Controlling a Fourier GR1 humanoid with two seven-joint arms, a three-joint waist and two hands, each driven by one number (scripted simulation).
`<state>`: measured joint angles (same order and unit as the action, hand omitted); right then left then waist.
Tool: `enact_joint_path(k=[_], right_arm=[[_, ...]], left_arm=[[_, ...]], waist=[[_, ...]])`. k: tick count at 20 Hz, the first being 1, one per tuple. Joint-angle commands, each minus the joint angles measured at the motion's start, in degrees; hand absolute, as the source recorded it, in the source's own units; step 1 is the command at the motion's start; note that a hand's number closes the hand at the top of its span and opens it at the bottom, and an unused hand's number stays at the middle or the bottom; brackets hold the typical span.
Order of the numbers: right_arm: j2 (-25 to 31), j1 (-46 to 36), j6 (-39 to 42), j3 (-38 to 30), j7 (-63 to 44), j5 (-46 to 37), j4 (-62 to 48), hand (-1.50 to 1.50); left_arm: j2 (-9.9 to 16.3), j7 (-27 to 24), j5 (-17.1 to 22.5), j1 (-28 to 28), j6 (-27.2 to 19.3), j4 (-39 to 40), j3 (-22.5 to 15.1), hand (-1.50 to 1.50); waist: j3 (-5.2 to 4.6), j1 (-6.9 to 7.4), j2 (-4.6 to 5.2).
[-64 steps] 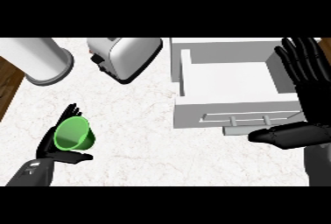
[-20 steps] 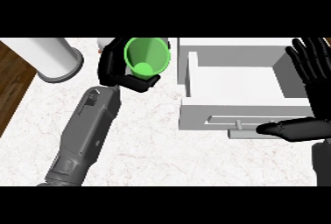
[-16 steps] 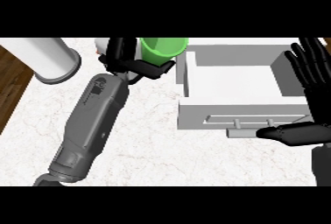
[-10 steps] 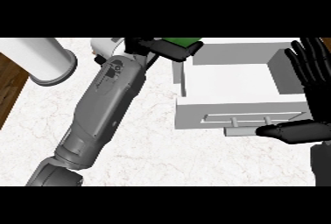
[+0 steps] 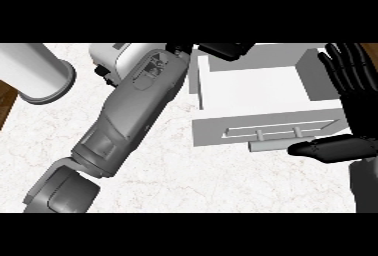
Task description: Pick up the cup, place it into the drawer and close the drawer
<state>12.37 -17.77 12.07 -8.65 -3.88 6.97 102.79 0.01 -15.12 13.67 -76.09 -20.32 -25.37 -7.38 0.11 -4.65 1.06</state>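
Observation:
The green cup shows nowhere in the head view; it is hidden by my left hand or lies past the view's top edge. My left forearm (image 5: 129,120) stretches diagonally up the counter. Only part of my left hand (image 5: 223,49) shows, fingers curled, at the top edge over the far left corner of the open white drawer (image 5: 255,92). The part of the drawer's inside that shows holds nothing. The drawer's front with its handle (image 5: 275,133) faces me. My right hand (image 5: 353,80) stands open, fingers up, at the drawer's right side, its thumb (image 5: 328,148) just below the front's right end.
A white toaster (image 5: 118,56) sits behind my left forearm, partly covered by it. A white cylindrical canister (image 5: 37,72) stands at the far left. The marble counter (image 5: 221,180) ends at the left in a brown wooden strip (image 5: 6,102).
My left arm has carried the cup from the counter's left up and right to the drawer's far corner. The cup has passed out of sight. The right hand has stayed in place.

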Motion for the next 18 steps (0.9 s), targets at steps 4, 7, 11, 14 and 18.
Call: enact_joint_path(k=[4,7,11,14,18], right_arm=[[0.7,-3.4,1.5,-0.4,0.9,1.4,-2.8,-1.50],[-0.6,-3.8,1.4,1.7,0.9,0.6,-3.0,-1.50],[-0.8,-3.3,2.6,2.8,1.1,1.1,-1.7,-1.50],[-1.1,-6.8,2.0,3.2,-0.4,1.6,-2.5,-1.50],[-3.0,-6.4,8.0,7.3,0.1,6.5,-3.5,-1.50]], left_arm=[[0.0,2.8,3.1,0.0,3.4,7.5,-8.4,1.50],[0.0,5.3,3.5,-1.2,6.7,8.9,-10.5,1.50],[0.0,4.2,4.2,0.1,4.9,9.0,-13.1,-1.50],[0.0,0.5,7.9,2.8,5.8,7.0,-12.0,-1.50],[0.0,-2.0,12.8,4.1,4.9,3.7,-11.4,-1.50]], waist=[[0.05,-3.03,0.76],[0.05,-3.88,1.09],[0.08,-6.98,1.55],[-0.06,-7.02,1.99],[-0.03,-7.06,1.79]])
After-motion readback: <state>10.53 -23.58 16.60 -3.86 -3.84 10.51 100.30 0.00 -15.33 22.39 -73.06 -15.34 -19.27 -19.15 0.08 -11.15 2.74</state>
